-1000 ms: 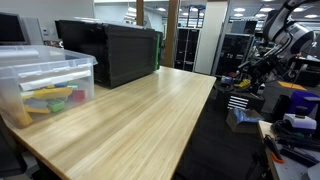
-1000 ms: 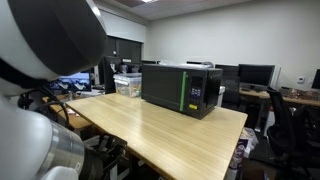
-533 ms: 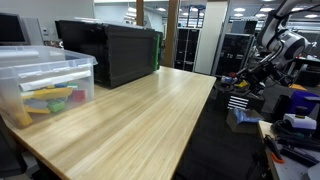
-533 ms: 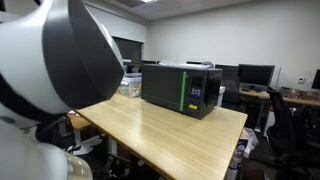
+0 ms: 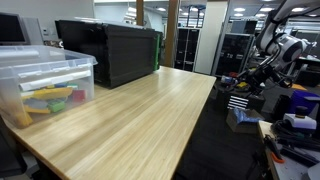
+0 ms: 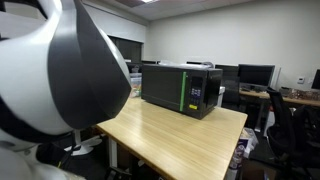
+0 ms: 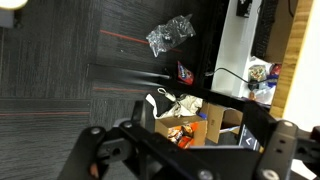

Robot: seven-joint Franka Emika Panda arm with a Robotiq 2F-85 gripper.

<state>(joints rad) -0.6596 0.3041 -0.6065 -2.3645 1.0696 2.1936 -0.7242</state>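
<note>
My fingers (image 7: 97,152) show in the wrist view, as dark, matte, blurred links along the bottom edge. Their tips are spread wide apart, and I see nothing held between them. They hang out past the desk, over the floor. Nearest below them is an open cardboard box (image 7: 192,126), brown and square-sided, with its flaps up and crammed with small bright packets. A loose white scrap (image 7: 162,102) lies just beside it. Further off on the carpet (image 7: 60,60), which is dark grey with a fine ribbed weave, lies a crumpled silvery wrapper (image 7: 170,33), shiny and creased. A smooth white panel (image 7: 235,50) stands near the box, with a black cable (image 7: 228,75) hanging across it. A strip of pale wood at the right of this view is the desk (image 7: 300,60) edge. In both exterior views the desk (image 5: 130,115) is a long slab of light, straight-grained wood. On it stand a boxy black microwave (image 6: 182,88) and a clear plastic bin (image 5: 45,80) holding coloured pieces. In an exterior view my arm (image 5: 285,45) stands well off the far end of the desk in an office of monitors and shelving. Another exterior view sees it only as a huge glossy white and black curve (image 6: 60,90) close to the lens.
</note>
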